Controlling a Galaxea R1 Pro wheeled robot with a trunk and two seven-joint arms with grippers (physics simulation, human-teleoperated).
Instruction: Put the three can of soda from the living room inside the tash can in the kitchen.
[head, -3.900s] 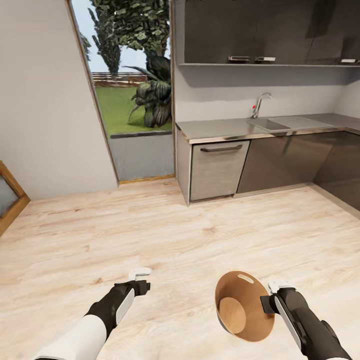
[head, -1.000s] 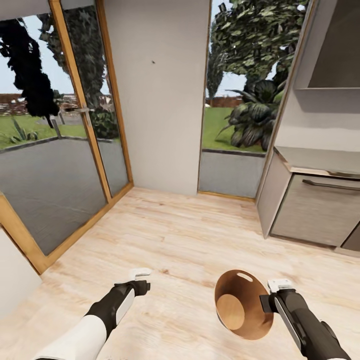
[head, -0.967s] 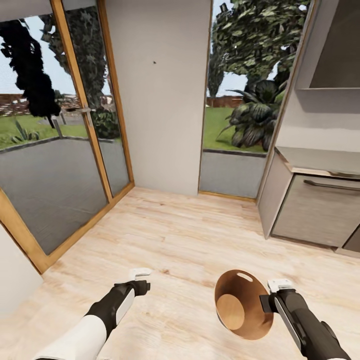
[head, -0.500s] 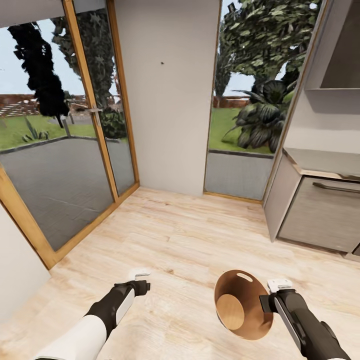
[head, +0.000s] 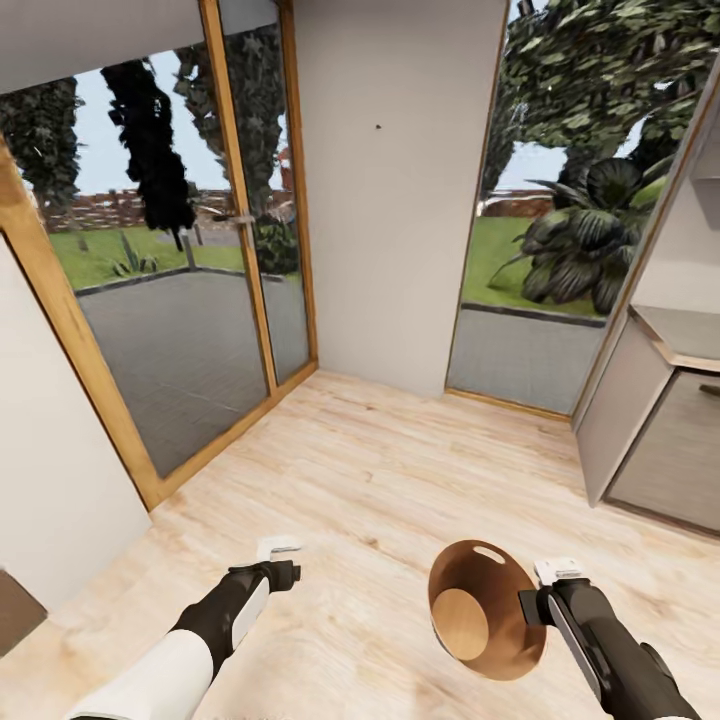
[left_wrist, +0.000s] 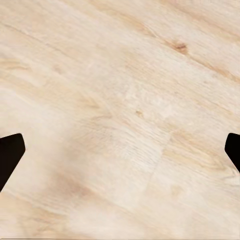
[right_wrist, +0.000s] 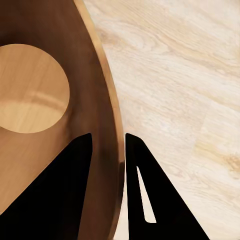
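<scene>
the right claw (head: 532, 604) pinched the bin (head: 484, 611) by its rim wall; it looked light, stiff and empty. the left claw (head: 279, 558) hung open, holding nothing.

the tash can (head: 480, 610) is seen at the near right of the head view, held off the pale wood floor (head: 400, 480) and tilted so that its open mouth faces the camera. a brown wood-toned inside and a lighter round bottom are shown, and an oval handle slot is seen near the far rim. its right rim is pinched by the right claw (head: 535, 606); in the right wrist view the wall of the can (right_wrist: 95, 100) is seen clamped between the two dark fingers (right_wrist: 75, 170). nothing is seen inside it.
</scene>
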